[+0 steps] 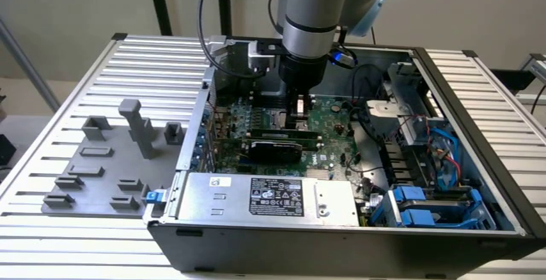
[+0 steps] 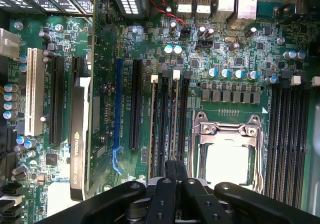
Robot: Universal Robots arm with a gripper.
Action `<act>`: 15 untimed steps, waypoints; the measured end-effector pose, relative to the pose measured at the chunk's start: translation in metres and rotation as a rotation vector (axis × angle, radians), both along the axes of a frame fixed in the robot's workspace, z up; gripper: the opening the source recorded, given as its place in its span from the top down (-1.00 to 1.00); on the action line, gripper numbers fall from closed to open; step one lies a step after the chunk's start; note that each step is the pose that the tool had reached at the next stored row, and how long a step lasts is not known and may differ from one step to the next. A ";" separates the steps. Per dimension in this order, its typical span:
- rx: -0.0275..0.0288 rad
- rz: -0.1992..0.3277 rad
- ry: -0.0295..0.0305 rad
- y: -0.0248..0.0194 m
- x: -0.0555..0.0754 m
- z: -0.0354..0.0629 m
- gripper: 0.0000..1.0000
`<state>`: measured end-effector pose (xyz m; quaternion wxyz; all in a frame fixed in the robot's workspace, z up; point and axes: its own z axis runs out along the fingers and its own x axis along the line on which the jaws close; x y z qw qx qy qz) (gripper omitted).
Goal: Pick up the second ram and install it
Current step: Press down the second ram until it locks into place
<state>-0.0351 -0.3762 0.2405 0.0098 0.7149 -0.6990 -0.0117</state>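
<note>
In the exterior view the gripper (image 1: pixel 300 110) hangs straight down inside the computer case (image 1: pixel 477 232), low over the motherboard (image 1: pixel 328 149) – and in the wrist view its fingers (image 2: pixel 171 176), pressed together, sit on the second ram (image 2: pixel 174 116), standing in its slot beside the CPU socket (image 2: pixel 227 156), long axis running away from the fingers.

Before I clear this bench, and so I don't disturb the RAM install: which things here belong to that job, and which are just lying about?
Job in hand: end effector, shut, above the memory slots; motherboard.
Lying about: grey holder blocks beside the case; power supply; graphics card; blue drive bays.
</note>
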 end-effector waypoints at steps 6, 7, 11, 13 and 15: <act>-0.0001 -0.001 -0.0003 0.0001 -0.001 -0.0017 0.79; 0.0000 -0.002 -0.0006 0.0003 -0.002 -0.0026 0.79; 0.0000 -0.008 -0.0020 0.0004 -0.003 -0.0063 0.79; 0.0000 -0.011 -0.0023 0.0004 -0.003 -0.0080 0.79; 0.0000 -0.013 -0.0026 0.0004 -0.003 -0.0095 0.79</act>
